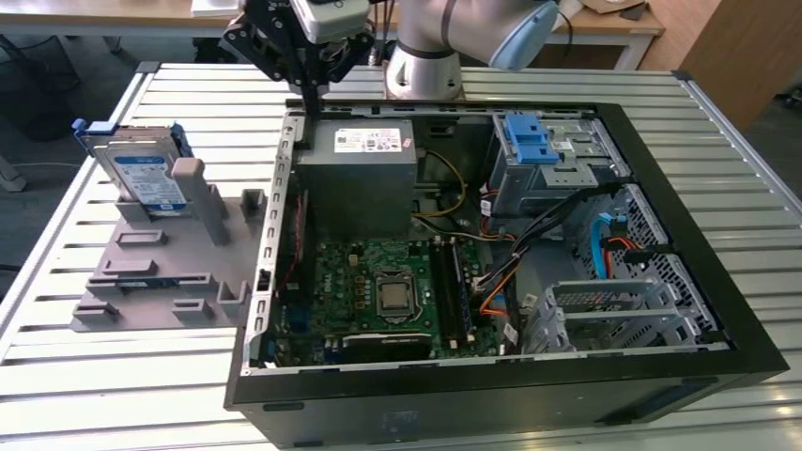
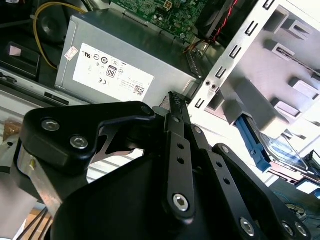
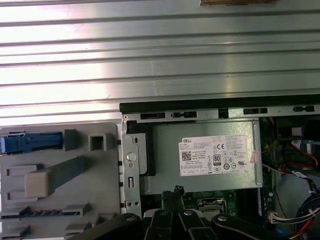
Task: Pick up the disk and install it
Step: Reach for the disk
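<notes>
Hanging over the corner of the open computer case [image 1: 501, 404] where the grey power supply [image 1: 363, 178] sits, the pincer [image 1: 310, 94] points downward with its black fingers drawn together to a narrow tip; nothing is held between them. In both wrist views the tip [image 2: 173, 97] [image 3: 176, 191] lies over the edge of the power supply [image 2: 125, 65] [image 3: 205, 160], close to the case's side wall.

The disk [image 1: 145, 174] stands on edge in a grey fixture [image 1: 150, 272] on the slatted metal table [image 1: 75, 395], at the exterior view's left of the case and well apart from the pincer; its white-and-blue label faces outward and a blue carrier bracket frames it. In the first wrist view the disk [image 3: 30, 142] shows edge-on as a blue strip in a slot of the fixture [image 3: 60, 200], beside the case wall, with the table [image 3: 150, 50] beyond; in the second wrist view part of the disk [image 2: 280, 150] shows below the fixture [image 2: 280, 85].

Inside the case a green motherboard [image 1: 376, 291] lies below the power supply; a metal drive cage with a blue latch [image 1: 539, 141] occupies the corner at the exterior view's right, with orange, yellow and black cables running nearby.
</notes>
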`<state>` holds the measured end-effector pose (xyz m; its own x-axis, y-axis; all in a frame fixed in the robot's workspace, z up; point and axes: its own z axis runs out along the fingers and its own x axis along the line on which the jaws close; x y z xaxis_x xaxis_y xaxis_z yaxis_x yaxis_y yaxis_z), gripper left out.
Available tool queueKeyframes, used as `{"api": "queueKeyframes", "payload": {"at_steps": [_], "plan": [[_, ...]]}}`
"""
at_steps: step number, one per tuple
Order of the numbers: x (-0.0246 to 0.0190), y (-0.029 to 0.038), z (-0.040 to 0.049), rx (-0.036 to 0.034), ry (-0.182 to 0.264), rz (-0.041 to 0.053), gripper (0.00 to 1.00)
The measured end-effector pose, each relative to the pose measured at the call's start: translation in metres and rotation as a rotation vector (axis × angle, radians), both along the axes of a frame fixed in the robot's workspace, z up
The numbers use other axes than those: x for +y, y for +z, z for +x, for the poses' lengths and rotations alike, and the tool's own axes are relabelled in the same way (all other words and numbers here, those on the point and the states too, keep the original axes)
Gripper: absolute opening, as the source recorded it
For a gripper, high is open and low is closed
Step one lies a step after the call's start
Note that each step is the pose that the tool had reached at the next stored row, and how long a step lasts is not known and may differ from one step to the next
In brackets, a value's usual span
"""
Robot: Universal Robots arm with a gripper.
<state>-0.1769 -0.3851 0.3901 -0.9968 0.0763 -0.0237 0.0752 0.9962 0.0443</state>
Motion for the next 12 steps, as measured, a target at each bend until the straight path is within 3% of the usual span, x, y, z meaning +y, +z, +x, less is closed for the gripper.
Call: {"api": "queueKeyframes", "payload": {"at_steps": [8, 12], "plan": [[0.0003, -0.0001, -0.0034, 0.0000, 0.000, 0.0000, 0.11], [0.0025, -0.0002, -0.0054, 0.0000, 0.000, -0.0007, 0.11]]}}
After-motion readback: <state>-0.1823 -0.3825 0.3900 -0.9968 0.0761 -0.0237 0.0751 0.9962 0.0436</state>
